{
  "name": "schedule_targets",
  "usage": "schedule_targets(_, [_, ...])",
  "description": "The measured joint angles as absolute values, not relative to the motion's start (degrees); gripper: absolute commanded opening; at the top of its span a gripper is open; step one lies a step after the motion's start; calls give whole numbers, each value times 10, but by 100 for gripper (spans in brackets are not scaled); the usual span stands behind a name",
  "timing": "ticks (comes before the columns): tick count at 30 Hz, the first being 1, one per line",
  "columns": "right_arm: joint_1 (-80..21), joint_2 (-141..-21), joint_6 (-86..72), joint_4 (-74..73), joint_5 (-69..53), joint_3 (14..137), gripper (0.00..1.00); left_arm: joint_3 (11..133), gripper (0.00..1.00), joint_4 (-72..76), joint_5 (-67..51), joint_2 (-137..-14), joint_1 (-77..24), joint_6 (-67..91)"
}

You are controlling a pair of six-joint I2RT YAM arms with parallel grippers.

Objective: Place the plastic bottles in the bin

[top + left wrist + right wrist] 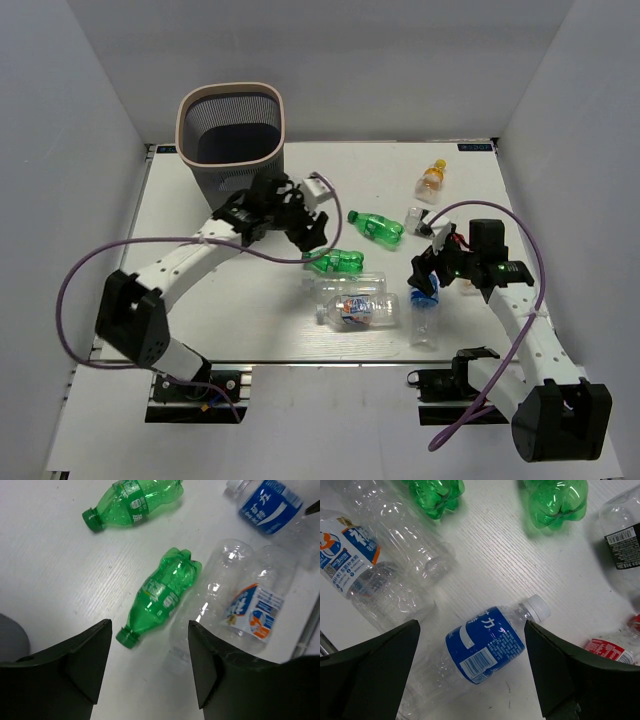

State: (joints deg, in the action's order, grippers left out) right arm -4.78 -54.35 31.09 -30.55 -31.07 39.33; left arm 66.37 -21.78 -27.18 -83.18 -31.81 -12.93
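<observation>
- A white slatted table [250, 335] sits inside plain grey walls [60, 150], with bottles scattered across its middle and right.
- The bin [230, 93] stands upright at the far left corner. It is close behind the left gripper [312, 232] and holds no bottle that can be seen.
- The left gripper's jaws are partly open and grip nothing; they hang over the table.
- The near green bottle [160, 597] lies on its side just ahead of those jaws, its cap pointing into the gap and touching neither finger.
- The far green bottle [132, 502] lies well beyond the left jaws, apart from the near one.
- Right of the left jaws lie a bare clear bottle [210, 590] and a white-labelled bottle [255, 610], side by side and touching.
- The right gripper [428, 268] is wide open and empty.
- The blue-labelled bottle [485, 647] lies flat on the table between its two fingers, clear of both, white cap towards the right finger.
- Beyond the right finger are a black-labelled bottle [622, 540] and a red-labelled bottle [610, 647].
- The orange bottle [431, 180] lies well past the right jaws, near the table's far edge.
</observation>
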Motion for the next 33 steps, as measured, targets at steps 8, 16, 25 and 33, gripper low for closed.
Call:
schedule_targets(8, [-47, -528, 289, -299, -266, 393, 90, 698, 73, -225, -163, -941, -404, -258])
schedule_targets(16, [-45, -510, 271, -289, -257, 384, 90, 701, 70, -212, -118, -992, -418, -315])
schedule_targets(25, [-45, -505, 271, -281, -257, 373, 90, 706, 74, -203, -123, -1046, -427, -328])
schedule_targets(33, [-44, -503, 271, -277, -268, 366, 90, 712, 75, -170, -135, -1069, -429, -325])
